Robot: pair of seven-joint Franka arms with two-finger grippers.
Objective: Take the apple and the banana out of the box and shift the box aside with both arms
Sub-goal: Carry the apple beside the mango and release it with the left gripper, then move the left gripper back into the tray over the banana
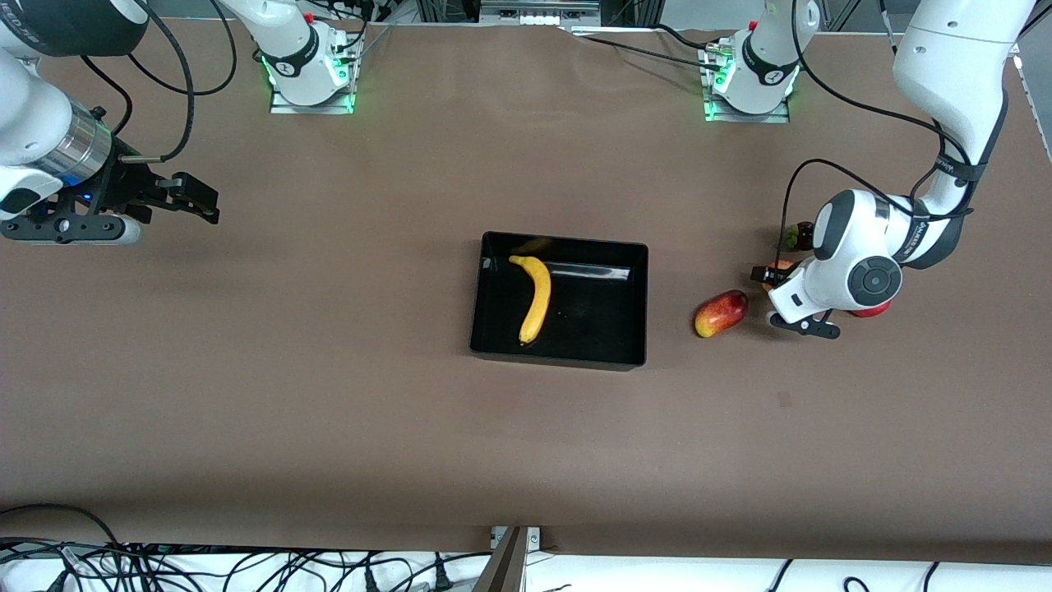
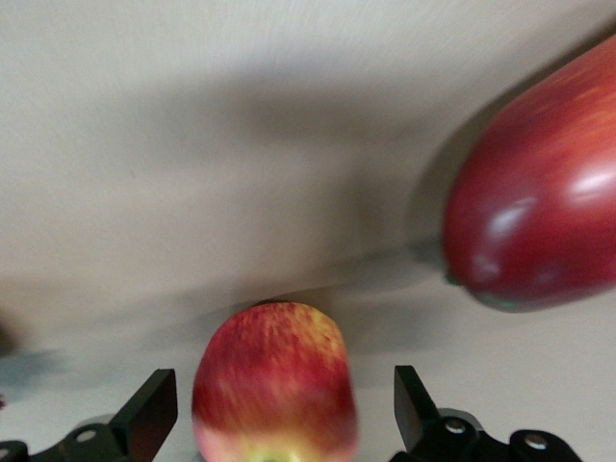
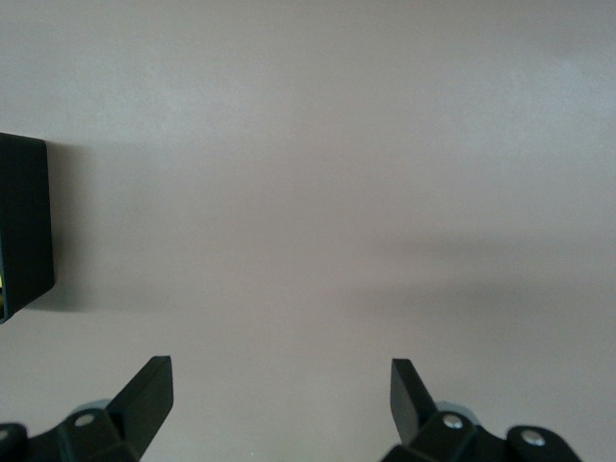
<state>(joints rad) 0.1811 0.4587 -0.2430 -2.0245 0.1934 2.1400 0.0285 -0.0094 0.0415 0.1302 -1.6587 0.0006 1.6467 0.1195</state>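
Observation:
The black box lies at the table's middle with the yellow banana inside it. The small red apple with yellowish patches sits on the table between the fingers of my left gripper. That gripper is open, with a gap on each side of the fruit. From the front only a sliver of the apple shows beside the left gripper, at the left arm's end of the table. My right gripper is open and holds nothing, up over the right arm's end.
An oblong red-yellow mango lies between the box and the left gripper. A dark mangosteen sits farther from the camera than the apple. Something red peeks out under the left wrist. A corner of the box shows in the right wrist view.

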